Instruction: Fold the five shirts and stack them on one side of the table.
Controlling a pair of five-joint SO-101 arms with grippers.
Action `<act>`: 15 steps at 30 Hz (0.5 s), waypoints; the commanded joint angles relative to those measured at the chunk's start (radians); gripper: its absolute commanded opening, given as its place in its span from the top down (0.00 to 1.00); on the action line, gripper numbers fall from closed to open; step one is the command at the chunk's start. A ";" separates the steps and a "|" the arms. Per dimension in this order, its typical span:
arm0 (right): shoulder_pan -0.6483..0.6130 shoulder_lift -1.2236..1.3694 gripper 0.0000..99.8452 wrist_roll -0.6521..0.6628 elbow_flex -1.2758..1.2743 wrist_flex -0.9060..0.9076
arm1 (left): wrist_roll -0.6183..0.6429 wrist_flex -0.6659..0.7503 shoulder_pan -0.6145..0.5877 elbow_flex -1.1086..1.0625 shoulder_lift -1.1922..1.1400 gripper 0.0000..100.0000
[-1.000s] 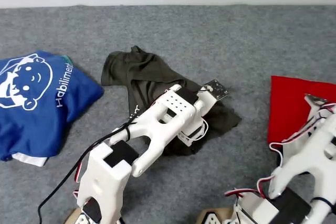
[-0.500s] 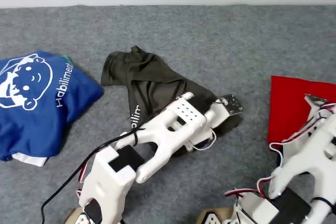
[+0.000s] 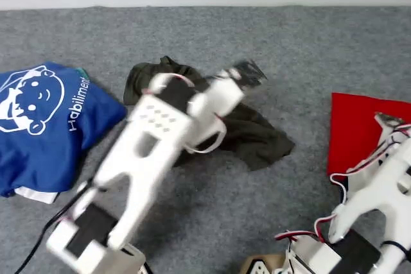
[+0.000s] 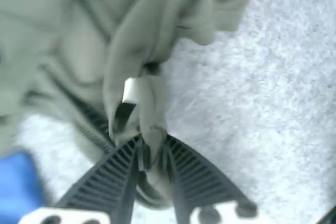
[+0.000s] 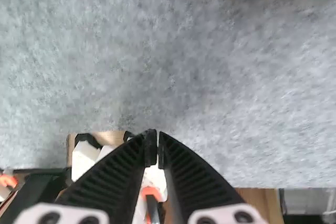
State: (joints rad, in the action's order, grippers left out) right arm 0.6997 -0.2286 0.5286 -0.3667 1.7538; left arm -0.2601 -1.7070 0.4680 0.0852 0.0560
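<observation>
Left claw (image 4: pixel 152 149) is clenched on a bunched fold of the dark olive shirt (image 4: pixel 157 35). The cloth is pinched between both ribbed fingers (image 4: pixel 113 177), with a small white label (image 4: pixel 128 90) on the fold just past the tips. The rest of the shirt hangs crumpled beyond the claw, with grey tabletop (image 4: pixel 273 103) beside it.

High view: left arm (image 3: pixel 157 136) runs diagonally across the olive shirt, its far end over the shirt's far side, mid tabletop. That end is smeared, so I can't say for sure how far the gripped fold is off the surface — probably raised a bit. The visible part of the shirt lies rumpled on the grey cover, on the red-shirt side of the arm.

The blue printed shirt (image 3: pixel 45 117) sits at the left side of the tabletop, with something white (image 3: pixel 32 194) peeking out under its near edge. The red shirt (image 3: pixel 359 129) lies flat at the right side, well apart from the olive one.

Right claw (image 5: pixel 152 141) is clamped closed and empty — fingertips touching, above the near edge of the tabletop and its own base. The red shirt lies beyond it. Right arm (image 3: pixel 379 190) sits at the near right corner.
</observation>
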 commanded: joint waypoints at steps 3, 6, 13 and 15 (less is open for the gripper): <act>-0.153 -0.041 0.99 -0.003 0.109 0.041 | -0.017 -0.023 -0.203 0.044 0.276 0.99; -0.297 -0.039 0.99 -0.003 0.115 0.039 | -0.017 -0.023 -0.347 0.042 0.373 0.99; -0.685 -0.027 0.99 0.018 0.112 0.012 | -0.018 -0.023 -0.611 0.038 0.477 0.99; -0.763 -0.025 0.99 0.018 0.107 -0.019 | -0.017 -0.025 -0.664 0.028 0.479 0.99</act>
State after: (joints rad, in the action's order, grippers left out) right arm 0.0506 -0.2286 0.5393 -0.3099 1.7492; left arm -0.2662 -1.7254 -0.1166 0.0852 0.4979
